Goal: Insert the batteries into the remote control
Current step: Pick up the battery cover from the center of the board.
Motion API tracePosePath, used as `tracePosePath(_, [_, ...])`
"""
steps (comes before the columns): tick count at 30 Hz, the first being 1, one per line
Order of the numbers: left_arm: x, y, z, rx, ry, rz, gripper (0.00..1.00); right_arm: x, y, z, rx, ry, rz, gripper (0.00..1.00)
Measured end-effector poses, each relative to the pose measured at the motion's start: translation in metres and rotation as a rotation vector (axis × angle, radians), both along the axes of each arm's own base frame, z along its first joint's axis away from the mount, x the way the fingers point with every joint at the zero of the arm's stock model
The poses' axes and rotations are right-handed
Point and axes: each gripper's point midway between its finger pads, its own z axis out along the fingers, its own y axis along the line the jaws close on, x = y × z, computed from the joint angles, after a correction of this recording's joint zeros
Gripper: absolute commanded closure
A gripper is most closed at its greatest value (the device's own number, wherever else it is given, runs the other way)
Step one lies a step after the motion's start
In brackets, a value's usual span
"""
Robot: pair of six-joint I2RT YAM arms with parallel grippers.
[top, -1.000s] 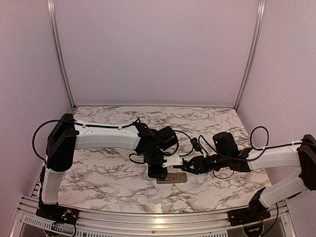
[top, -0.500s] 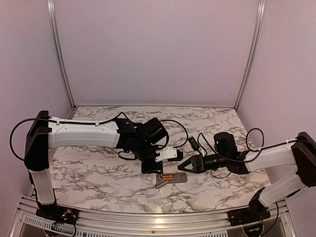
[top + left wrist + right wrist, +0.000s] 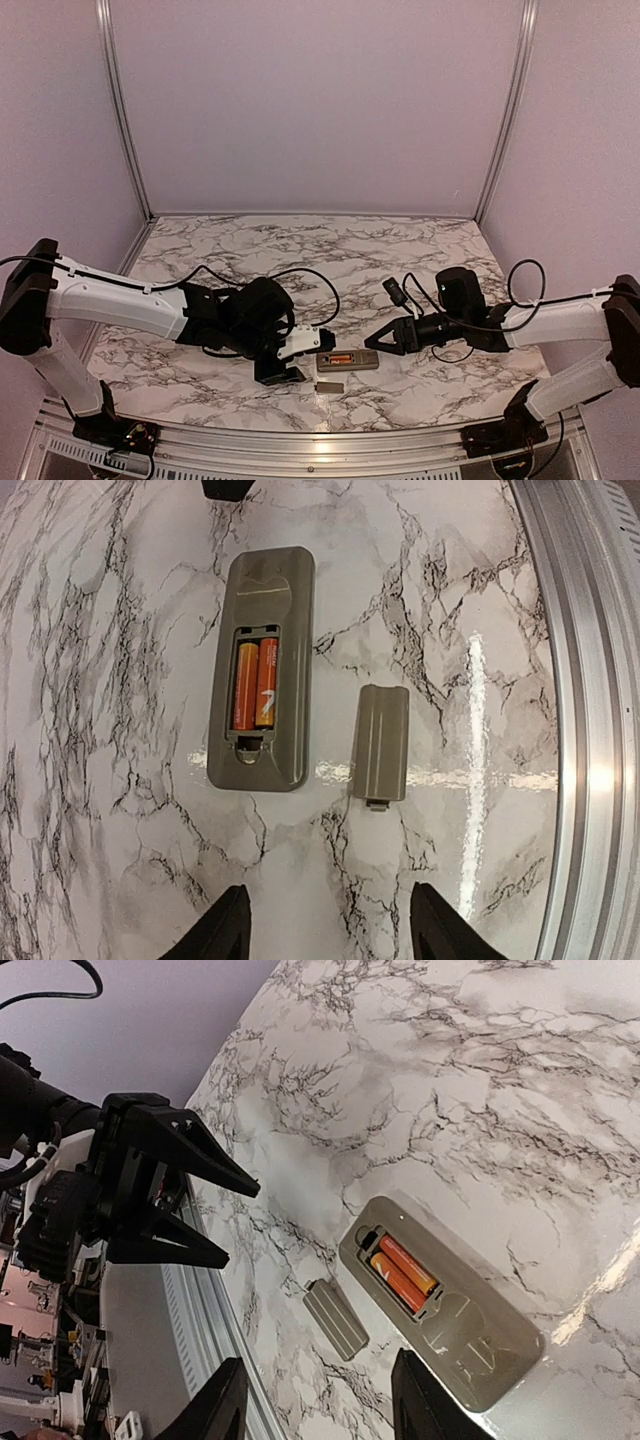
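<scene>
The remote control (image 3: 260, 670) lies back-up on the marble table, its recess open, with the two orange batteries (image 3: 255, 683) side by side inside. It also shows in the top view (image 3: 347, 360) and in the right wrist view (image 3: 440, 1300), batteries (image 3: 400, 1272) seated. The loose grey cover plate (image 3: 381, 743) lies on the table beside the remote, apart from it. My left gripper (image 3: 330, 935) is open and empty, to the left of the remote (image 3: 280, 372). My right gripper (image 3: 320, 1400) is open and empty, just right of the remote (image 3: 378, 340).
The table's metal front rail (image 3: 585, 730) runs close to the cover plate. The cover plate also shows in the top view (image 3: 329, 386) and the right wrist view (image 3: 335, 1318). The left gripper's open fingers (image 3: 190, 1150) show beyond the cover in the right wrist view.
My left arm has pulled back from over the remote, leftward and toward the front edge, with its gripper open. The cover plate now lies in plain view. My right gripper has barely moved.
</scene>
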Motion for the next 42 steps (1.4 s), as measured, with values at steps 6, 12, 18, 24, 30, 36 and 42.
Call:
tracePosePath(6, [-0.011,-0.012,-0.001,-0.075,-0.017,-0.031,0.43,-0.002,-0.002,-0.003,-0.017,-0.007,0.012,0.54])
tracePosePath(12, [-0.015,-0.027,-0.013,-0.103,-0.023,-0.064,0.44,-0.003,-0.003,0.001,-0.015,-0.026,0.011,0.54])
tracePosePath(18, [-0.022,-0.028,-0.020,-0.160,-0.021,-0.088,0.46,-0.002,-0.003,0.007,-0.003,-0.043,0.009,0.54])
tracePosePath(24, [-0.023,-0.036,-0.025,-0.201,-0.020,-0.107,0.49,-0.002,-0.003,0.007,-0.004,-0.043,0.008,0.54])
tracePosePath(30, [-0.028,-0.036,-0.036,-0.199,-0.009,-0.136,0.51,-0.002,-0.004,0.007,-0.007,-0.046,0.004,0.54])
tracePosePath(36, [-0.031,-0.035,-0.049,-0.179,0.010,-0.156,0.51,-0.001,-0.004,0.006,-0.008,-0.046,0.003,0.54])
tracePosePath(42, [-0.028,-0.033,-0.054,-0.175,0.026,-0.159,0.52,-0.001,-0.004,0.006,-0.009,-0.046,0.002,0.54])
